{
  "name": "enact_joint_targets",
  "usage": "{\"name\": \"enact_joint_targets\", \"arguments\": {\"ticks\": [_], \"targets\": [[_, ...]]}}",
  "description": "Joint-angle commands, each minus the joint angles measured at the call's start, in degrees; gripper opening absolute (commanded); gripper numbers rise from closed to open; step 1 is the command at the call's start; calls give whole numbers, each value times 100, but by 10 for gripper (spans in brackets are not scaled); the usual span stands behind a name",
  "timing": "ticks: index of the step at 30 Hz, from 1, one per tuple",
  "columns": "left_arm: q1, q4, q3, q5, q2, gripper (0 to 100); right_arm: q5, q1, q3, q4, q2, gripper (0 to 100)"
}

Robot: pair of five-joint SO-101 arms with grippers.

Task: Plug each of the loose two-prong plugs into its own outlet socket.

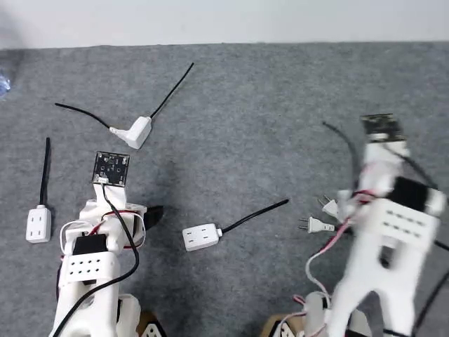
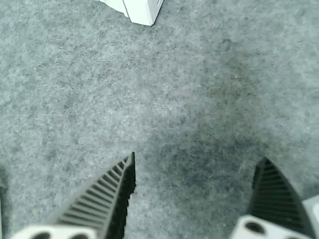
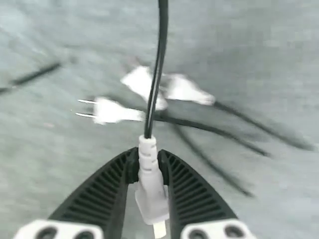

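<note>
Pinching a white plug (image 3: pixel 149 191) between its fingers, cord (image 3: pixel 158 59) trailing ahead, the right gripper (image 3: pixel 148 152) hangs at three o'clock over the grey mat (image 1: pixel 266 105). A loose plug (image 1: pixel 317 225) and a second loose plug (image 1: pixel 327 205) lie at four (prongs roughly toward nine). One socket (image 1: pixel 200 237) sits at six, another socket (image 1: pixel 38 225) at eight near the edge, a third socket (image 1: pixel 137 131) at ten. The left gripper (image 2: pixel 198 160), fingers spread wide, is between six and eight.
</note>
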Motion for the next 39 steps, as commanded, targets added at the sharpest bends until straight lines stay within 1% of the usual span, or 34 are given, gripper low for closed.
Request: {"name": "enact_joint_targets", "arguments": {"ticks": [1, 3, 4, 5, 7, 11, 13, 14, 17, 19, 22, 24, 28, 29, 31, 33, 35, 36, 37, 39], "targets": [[35, 26, -22, -62, -88, 353, -1837, -1103, 308, -611, -154, 9], [35, 26, -22, -62, -88, 353, -2892, -1473, 404, -1042, -163, 9], [35, 26, -22, -62, -88, 353, -3182, -1640, 457, -1226, -189, 9], [35, 26, -22, -62, -88, 353, -3262, -1815, 484, -1508, -163, 9], [35, 26, -22, -62, -88, 353, -3182, -2018, 668, -2167, -154, 9], [35, 18, -22, -62, -79, 353, -3200, -2501, 1389, -3380, -154, 9], [35, 9, -22, -62, -79, 353, -3464, -2712, 1846, -3987, -154, 8], [35, 9, -22, -62, -79, 353, -3710, -2791, 2101, -4356, -154, 8], [35, 9, -22, -62, -79, 353, -4932, -2809, 2716, -5446, -154, 8], [35, 9, -22, -62, -79, 353, -5705, -2738, 2963, -5947, -189, 7], [35, 0, -22, -62, -79, 353, -6593, -2448, 3051, -6299, -154, 7], [44, 0, -22, -62, -79, 353, -6980, -2246, 3051, -6404, -154, 7], [44, 0, -22, -62, -79, 353, -7007, -2123, 3130, -6677, -154, 13], [44, 0, -22, -62, -79, 353, -6875, -2132, 3147, -6677, -154, 32], [44, 0, -22, -62, -79, 353, -6347, -2132, 3174, -6642, -154, 130], [44, 0, -22, -62, -79, 353, -5916, -2097, 3314, -6651, -154, 288], [44, 0, -22, -62, -79, 353, -5705, -2088, 3508, -6642, -198, 452], [44, 0, -22, -62, -79, 353, -5644, -2097, 3604, -6642, -207, 507], [44, 0, -22, -62, -79, 353, -5565, -2097, 3675, -6589, -215, 532], [44, 0, -22, -62, -79, 353, -5284, -2097, 3684, -6290, -215, 508]]}}
